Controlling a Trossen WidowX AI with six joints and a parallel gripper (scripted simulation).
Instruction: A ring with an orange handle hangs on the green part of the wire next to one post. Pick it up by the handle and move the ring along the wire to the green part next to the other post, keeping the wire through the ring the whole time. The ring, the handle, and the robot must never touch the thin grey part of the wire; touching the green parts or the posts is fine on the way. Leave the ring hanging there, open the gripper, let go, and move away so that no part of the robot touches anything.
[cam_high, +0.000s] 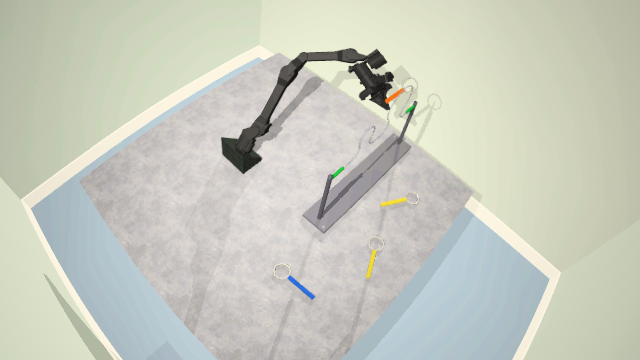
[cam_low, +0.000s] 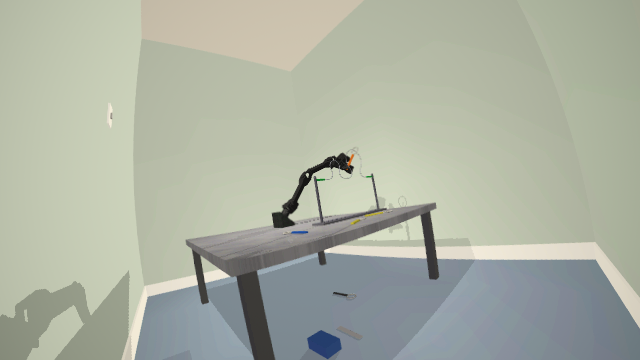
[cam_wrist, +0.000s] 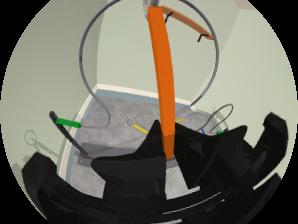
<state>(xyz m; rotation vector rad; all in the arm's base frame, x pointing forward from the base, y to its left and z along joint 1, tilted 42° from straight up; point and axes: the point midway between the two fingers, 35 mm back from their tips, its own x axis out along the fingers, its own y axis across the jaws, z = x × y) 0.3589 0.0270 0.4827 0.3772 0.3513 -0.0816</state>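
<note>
The orange handle (cam_high: 395, 96) (cam_low: 351, 160) (cam_wrist: 162, 65) is held at its lower end; my gripper (cam_high: 386, 102) (cam_low: 349, 169) (cam_wrist: 160, 121) is shut on it. The handle slants upward to its ring (cam_high: 410, 78), which is at the top of the wire's tall bend. In the wrist view the ring is edge-on and cut off, so its clearance cannot be told. The grey wire (cam_low: 361, 162) (cam_wrist: 81, 55) arches behind the handle. One green part (cam_high: 411, 108) (cam_low: 369, 176) (cam_wrist: 68, 122) is at the far post (cam_high: 408, 122) (cam_low: 375, 192); the other green part (cam_high: 338, 172) (cam_low: 320, 179) is at the near post (cam_high: 325, 197) (cam_low: 318, 200).
The posts stand on a long grey base (cam_high: 313, 217). Two yellow-handled rings (cam_high: 393, 202) (cam_high: 371, 264) and a blue-handled ring (cam_high: 301, 287) (cam_low: 299, 232) lie on the table. Lower wire bends run between my gripper and the near post. A blue box (cam_low: 324, 344) is on the floor.
</note>
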